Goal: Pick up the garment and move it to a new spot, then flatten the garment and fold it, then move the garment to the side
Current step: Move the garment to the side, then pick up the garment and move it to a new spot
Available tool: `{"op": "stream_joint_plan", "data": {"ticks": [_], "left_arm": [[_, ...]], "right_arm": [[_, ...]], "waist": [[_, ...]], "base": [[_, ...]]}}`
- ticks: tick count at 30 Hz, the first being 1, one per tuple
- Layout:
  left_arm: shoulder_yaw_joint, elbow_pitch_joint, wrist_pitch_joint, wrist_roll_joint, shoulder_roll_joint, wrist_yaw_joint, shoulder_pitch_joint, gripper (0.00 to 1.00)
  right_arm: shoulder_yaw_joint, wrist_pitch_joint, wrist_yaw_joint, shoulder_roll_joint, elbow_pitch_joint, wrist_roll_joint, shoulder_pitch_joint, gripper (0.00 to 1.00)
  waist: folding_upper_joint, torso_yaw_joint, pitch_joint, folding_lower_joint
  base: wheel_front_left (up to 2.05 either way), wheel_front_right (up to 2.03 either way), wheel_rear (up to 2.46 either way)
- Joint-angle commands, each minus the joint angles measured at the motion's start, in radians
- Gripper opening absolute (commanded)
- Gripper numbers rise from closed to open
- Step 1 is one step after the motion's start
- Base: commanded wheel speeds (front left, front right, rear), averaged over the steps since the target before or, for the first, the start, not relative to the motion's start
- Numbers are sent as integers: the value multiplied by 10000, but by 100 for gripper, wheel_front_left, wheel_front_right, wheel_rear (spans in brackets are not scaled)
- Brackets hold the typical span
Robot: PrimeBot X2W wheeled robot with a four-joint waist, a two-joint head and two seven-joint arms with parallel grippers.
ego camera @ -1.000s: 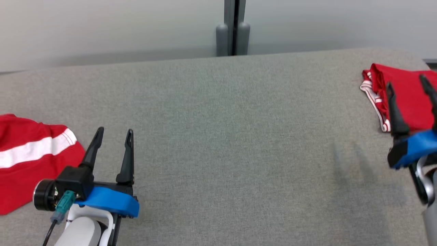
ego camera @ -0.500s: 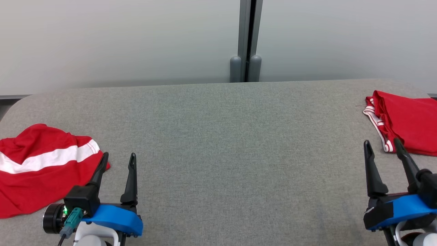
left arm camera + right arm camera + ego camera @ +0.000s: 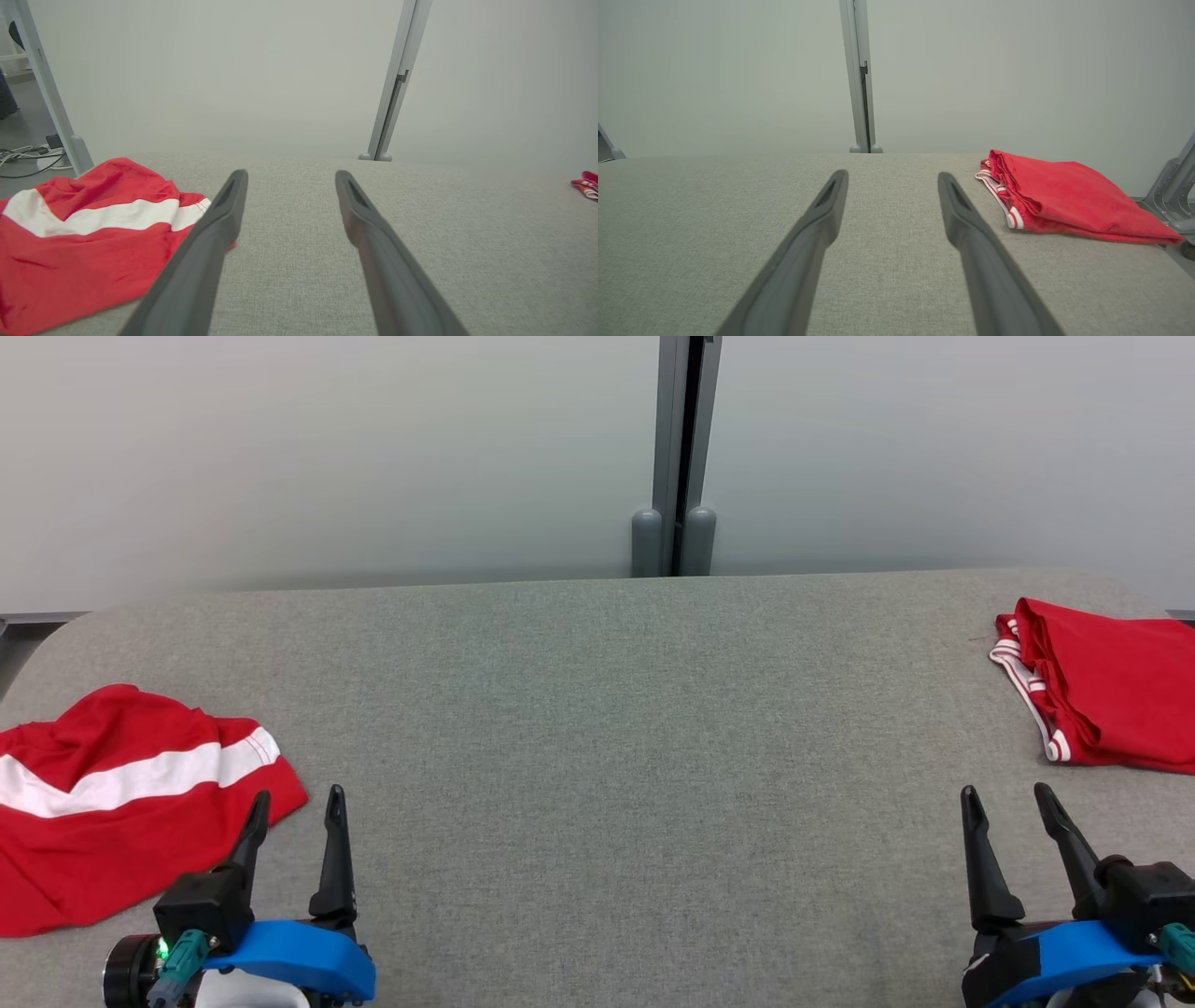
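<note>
folded garment [image 3: 1111, 686] set aside at table [image 3: 616, 728] right end | crumpled garment [image 3: 121, 803] at left end, likely next | left gripper [image 3: 297, 795], right gripper [image 3: 1007, 791]: jaws apart, empty, ready at the near edge

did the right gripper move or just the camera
Yes. The right gripper has drawn back toward the robot: a second ago its fingers overlapped the folded red garment, now they sit clear of it.

i see a grey fabric surface [image 3: 597, 728] carrying a crumpled red garment [image 3: 112, 803] at left, a folded red garment [image 3: 1111, 686] at right.
</note>
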Motion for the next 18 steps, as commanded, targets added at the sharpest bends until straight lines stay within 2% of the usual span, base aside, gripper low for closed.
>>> {"op": "stream_joint_plan", "data": {"ticks": [1,18], "left_arm": [[117,-40,-52,69,-40,34,110,100],[344,14,-54,470,-169,-195,173,100]], "right_arm": [[49,-98,1,34,88,57,15,100],[205,-637,3,43,867,55,-18,100]], "waist": [[1,7,-9,1],[1,395,-94,1]], "base": [[0,0,0],[0,0,0]]}}
